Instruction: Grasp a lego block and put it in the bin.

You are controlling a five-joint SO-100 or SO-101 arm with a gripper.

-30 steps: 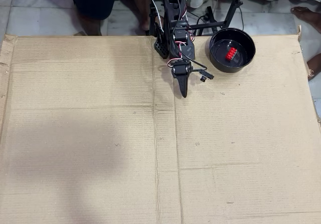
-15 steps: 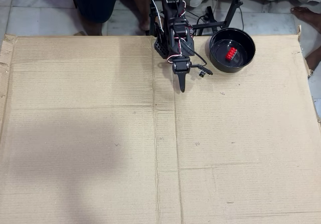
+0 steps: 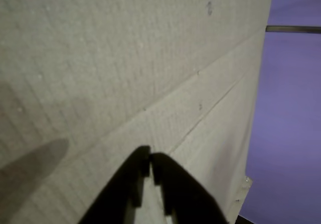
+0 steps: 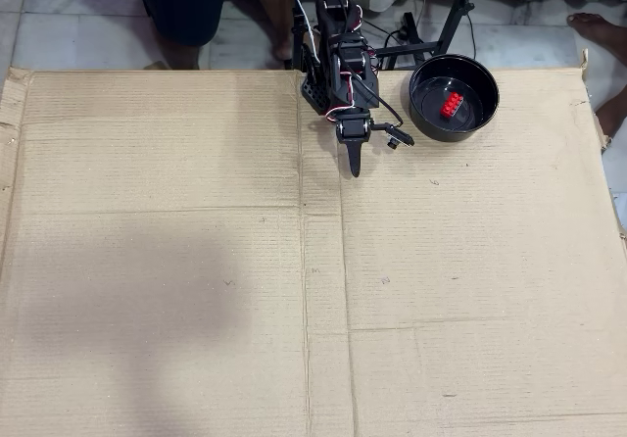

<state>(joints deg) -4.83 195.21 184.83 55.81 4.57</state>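
Since the earlier frame the arm has drawn back toward its base, so the pincer (image 4: 355, 170) now sits higher in the overhead view. Its two tips meet and hold nothing (image 3: 150, 159), above the cardboard (image 4: 196, 261). To its right, well apart, the red block (image 4: 452, 105) lies inside the black bowl (image 4: 423, 114), its long axis slanting toward upper right.

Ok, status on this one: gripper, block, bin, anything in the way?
Gripper shut, empty, over bare cardboard. Lego block lying inside the bin. Nothing in the way.
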